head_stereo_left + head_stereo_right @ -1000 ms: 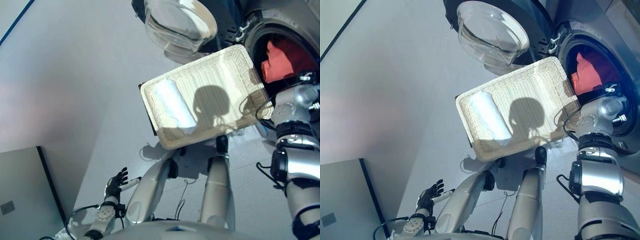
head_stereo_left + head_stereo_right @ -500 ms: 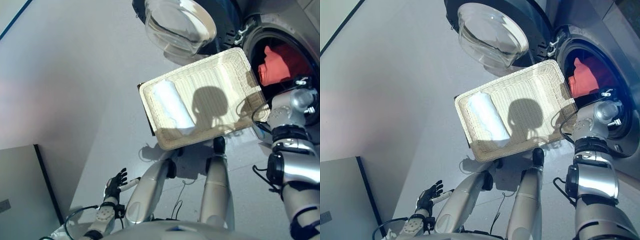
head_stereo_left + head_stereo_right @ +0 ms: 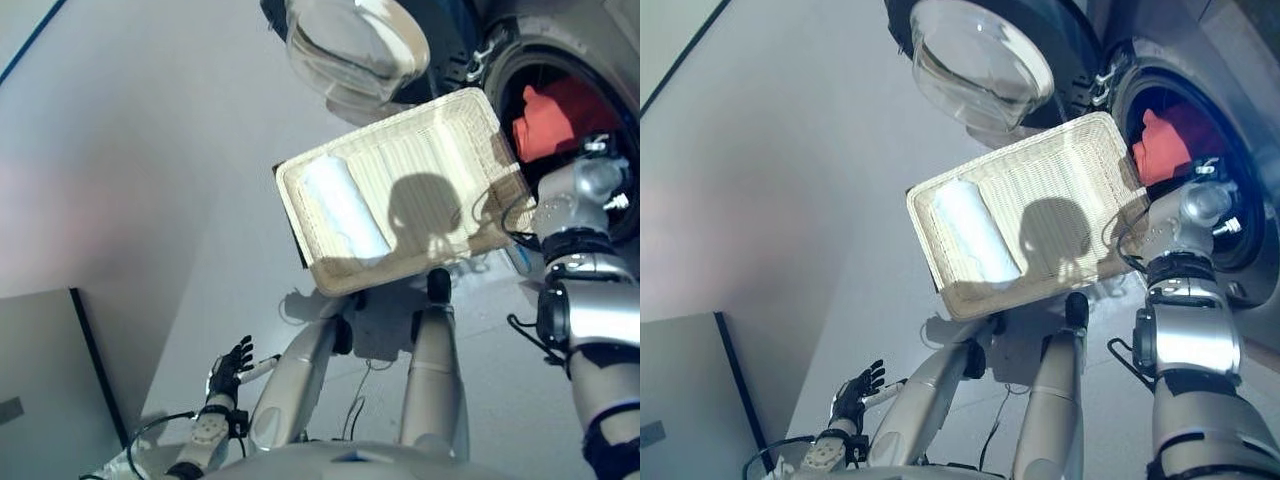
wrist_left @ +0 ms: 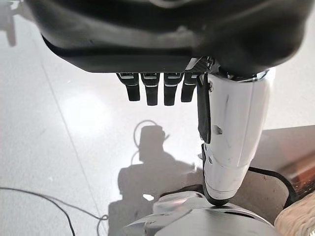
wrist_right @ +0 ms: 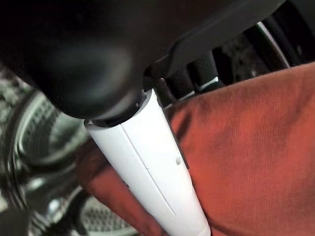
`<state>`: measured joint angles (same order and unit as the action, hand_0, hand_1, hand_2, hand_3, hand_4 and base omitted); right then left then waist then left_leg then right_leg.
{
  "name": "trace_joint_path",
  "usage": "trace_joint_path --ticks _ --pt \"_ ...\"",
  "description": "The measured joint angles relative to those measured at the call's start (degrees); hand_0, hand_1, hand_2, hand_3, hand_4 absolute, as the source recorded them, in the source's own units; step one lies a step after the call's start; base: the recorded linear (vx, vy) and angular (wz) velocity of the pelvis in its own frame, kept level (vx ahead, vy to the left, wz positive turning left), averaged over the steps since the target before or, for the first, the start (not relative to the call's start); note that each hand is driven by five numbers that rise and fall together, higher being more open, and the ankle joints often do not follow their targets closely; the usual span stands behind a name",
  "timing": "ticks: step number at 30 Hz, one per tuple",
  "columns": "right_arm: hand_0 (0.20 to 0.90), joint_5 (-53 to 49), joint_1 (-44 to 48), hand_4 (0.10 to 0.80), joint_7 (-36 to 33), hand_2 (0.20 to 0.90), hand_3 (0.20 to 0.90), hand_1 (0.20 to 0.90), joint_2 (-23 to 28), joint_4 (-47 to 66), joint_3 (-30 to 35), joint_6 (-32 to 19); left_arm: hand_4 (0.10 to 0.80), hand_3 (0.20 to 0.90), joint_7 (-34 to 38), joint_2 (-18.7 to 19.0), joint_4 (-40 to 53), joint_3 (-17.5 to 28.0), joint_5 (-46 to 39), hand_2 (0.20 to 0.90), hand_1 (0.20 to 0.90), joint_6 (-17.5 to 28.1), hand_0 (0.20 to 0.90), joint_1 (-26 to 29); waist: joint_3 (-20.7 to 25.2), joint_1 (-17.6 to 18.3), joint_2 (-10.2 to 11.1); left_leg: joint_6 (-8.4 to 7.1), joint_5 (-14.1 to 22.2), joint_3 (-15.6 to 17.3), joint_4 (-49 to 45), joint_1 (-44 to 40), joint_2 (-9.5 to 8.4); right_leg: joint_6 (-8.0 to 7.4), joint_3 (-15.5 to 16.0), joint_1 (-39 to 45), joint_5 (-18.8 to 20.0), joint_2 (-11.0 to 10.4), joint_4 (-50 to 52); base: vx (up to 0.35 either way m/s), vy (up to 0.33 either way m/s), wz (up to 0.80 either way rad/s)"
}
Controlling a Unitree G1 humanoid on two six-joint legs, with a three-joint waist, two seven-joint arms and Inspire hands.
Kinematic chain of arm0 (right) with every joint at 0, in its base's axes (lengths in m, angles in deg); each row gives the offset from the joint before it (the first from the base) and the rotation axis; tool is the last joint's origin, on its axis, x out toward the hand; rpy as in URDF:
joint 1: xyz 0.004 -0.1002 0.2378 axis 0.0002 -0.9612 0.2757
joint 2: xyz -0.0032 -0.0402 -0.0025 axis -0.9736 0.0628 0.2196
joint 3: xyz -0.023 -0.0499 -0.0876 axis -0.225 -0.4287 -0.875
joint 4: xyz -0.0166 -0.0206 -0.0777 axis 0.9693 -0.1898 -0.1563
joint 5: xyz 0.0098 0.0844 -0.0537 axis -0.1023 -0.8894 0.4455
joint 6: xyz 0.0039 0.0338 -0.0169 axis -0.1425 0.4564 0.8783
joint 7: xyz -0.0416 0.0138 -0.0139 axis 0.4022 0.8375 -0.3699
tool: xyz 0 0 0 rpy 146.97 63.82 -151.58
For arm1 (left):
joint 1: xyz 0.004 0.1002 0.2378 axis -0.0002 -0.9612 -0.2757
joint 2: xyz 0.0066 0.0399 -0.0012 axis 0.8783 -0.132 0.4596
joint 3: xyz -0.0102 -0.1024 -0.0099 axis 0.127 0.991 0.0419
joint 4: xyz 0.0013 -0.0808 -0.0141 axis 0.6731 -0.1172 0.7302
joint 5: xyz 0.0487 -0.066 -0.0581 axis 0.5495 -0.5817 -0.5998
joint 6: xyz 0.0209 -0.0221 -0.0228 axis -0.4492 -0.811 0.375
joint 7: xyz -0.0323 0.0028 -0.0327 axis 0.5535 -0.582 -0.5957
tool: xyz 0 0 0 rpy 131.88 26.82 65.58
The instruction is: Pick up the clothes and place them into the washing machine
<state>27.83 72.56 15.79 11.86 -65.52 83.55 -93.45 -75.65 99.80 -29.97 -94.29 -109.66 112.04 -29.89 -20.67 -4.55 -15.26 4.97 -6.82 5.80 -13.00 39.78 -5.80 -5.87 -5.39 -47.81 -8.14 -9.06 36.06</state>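
Note:
A red cloth (image 3: pixel 548 112) lies in the mouth of the washing machine drum (image 3: pixel 1230 215). My right arm reaches into the drum. In the right wrist view my right hand (image 5: pixel 98 49) has its white-covered thumb (image 5: pixel 152 162) laid over the red cloth (image 5: pixel 246 147), and its dark fingers go in behind the cloth. A rolled white cloth (image 3: pixel 345 208) lies at the left end of the wicker basket (image 3: pixel 440 150) beside the machine. My left hand (image 3: pixel 232 365) hangs low at the lower left, open and empty, its fingers (image 4: pixel 157 88) straight above the floor.
The machine's round glass door (image 3: pixel 355 45) stands open just beyond the basket. The dark box (image 3: pixel 297 245) shows under the basket's left edge. A grey panel (image 3: pixel 40 390) with a dark edge stands at the lower left on the pale floor.
My right arm has pushed a little further into the drum with the red cloth. The whole view has shifted slightly. The left hand has not moved.

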Motion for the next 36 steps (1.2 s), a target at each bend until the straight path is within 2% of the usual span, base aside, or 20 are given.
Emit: trace_joint_path --ticks 1,4,5,7,9,10,14,25,27,36 --pt "0.200 0.0 0.4 0.300 0.1 0.200 0.200 0.200 0.0 -1.1 -0.5 -0.3 0.800 0.900 0.0 0.0 0.2 0.0 0.0 0.900 0.900 -0.1 0.900 0.0 0.0 -0.2 0.0 0.15 0.5 -0.4 -0.8 0.1 0.17 0.46 0.6 0.1 -1.0 -0.2 0.8 0.001 -0.063 0.24" --pt "0.200 0.0 2.7 0.300 0.2 0.200 0.200 0.200 0.0 -2.4 -2.5 -1.2 0.800 0.900 0.1 0.3 1.5 -1.2 -0.4 0.900 0.900 0.1 0.900 -0.3 0.0 -1.2 0.0 -1.56 1.8 -1.4 -1.0 1.6 0.92 1.06 1.9 -1.2 -1.6 0.1 1.7 0.055 -0.065 0.19" --pt "0.200 0.0 3.6 0.300 0.3 0.200 0.200 0.200 0.0 -2.3 -2.9 -1.2 0.800 0.900 0.0 0.7 1.7 -1.5 -1.1 0.900 0.900 0.0 0.900 -0.3 0.0 -1.2 0.0 -2.67 2.6 -1.5 -0.8 2.3 0.71 1.64 2.0 -2.0 -1.4 0.0 1.6 0.006 -0.026 0.23" --pt "0.200 -0.1 4.7 0.300 0.3 0.200 0.200 0.200 0.0 -2.3 -2.9 -1.2 0.800 0.900 0.0 0.7 1.8 -1.7 -1.8 0.900 0.900 -0.2 0.900 -0.3 0.0 -1.5 0.0 -3.09 2.3 -1.8 -0.8 2.9 0.97 2.77 2.6 -3.1 -1.7 0.2 2.7 0.016 -0.021 0.13" --pt "0.200 -0.4 5.0 0.300 0.4 0.200 0.200 0.200 0.0 -3.0 -3.6 -1.2 0.800 0.900 0.0 0.7 2.0 -2.1 -1.9 0.900 0.900 -0.2 0.900 -0.5 0.0 -2.0 0.0 -3.53 1.1 -2.9 -0.8 2.8 0.90 3.23 2.8 -3.1 -2.1 0.8 3.0 0.013 -0.014 -0.07" --pt "0.200 -0.5 5.4 0.300 0.5 0.200 0.200 0.200 0.0 -3.7 -3.9 -1.2 0.800 0.900 0.0 0.7 2.0 -2.1 -1.9 0.900 0.900 -0.1 0.900 -0.5 -0.1 -2.2 0.1 -3.03 -0.2 -3.3 -0.9 2.8 0.96 3.11 2.9 -3.1 -2.1 1.1 3.2 -0.008 -0.020 -0.05" --pt "0.200 -2.4 6.6 0.300 1.6 0.200 0.200 0.200 0.1 -4.4 -4.4 -1.2 0.800 0.900 0.1 0.9 2.2 -2.1 -2.0 0.900 0.900 0.1 0.900 -0.5 -0.2 -1.8 0.2 -2.84 -0.4 -3.9 -0.6 3.5 0.91 3.26 3.4 -4.1 -3.1 1.0 4.4 -0.016 -0.011 0.10" --pt "0.200 -4.5 7.5 0.300 2.8 0.200 0.200 0.200 -3.8 -7.3 -5.7 -2.2 0.800 0.900 0.2 1.8 4.6 -2.5 -2.6 0.900 0.900 0.5 0.900 -0.4 -3.2 -1.9 0.6 -4.54 -1.0 -5.0 -1.0 5.8 1.10 4.45 4.4 -7.1 -4.2 1.1 7.1 -0.033 0.001 0.07" --pt "0.200 -4.7 7.5 0.300 2.8 0.200 0.200 0.200 -4.1 -7.8 -5.6 -2.2 0.800 0.900 0.2 2.0 5.4 -2.5 -3.5 0.900 0.900 0.5 0.900 -0.3 -4.8 -2.0 0.5 -4.60 -1.2 -5.1 -1.2 5.8 1.04 4.48 4.3 -7.3 -4.2 1.0 7.6 -0.022 0.033 0.04" --pt "0.200 -4.9 7.7 0.300 2.7 0.200 0.200 0.200 -5.0 -8.6 -5.6 -2.4 0.800 0.900 1.3 2.3 5.4 -3.6 -4.0 0.900 0.900 0.6 0.900 0.0 -5.4 -2.4 0.5 -4.66 -1.2 -4.8 -1.6 6.4 1.10 4.55 4.0 -7.9 -4.1 1.1 7.7 -0.005 0.009 0.00"
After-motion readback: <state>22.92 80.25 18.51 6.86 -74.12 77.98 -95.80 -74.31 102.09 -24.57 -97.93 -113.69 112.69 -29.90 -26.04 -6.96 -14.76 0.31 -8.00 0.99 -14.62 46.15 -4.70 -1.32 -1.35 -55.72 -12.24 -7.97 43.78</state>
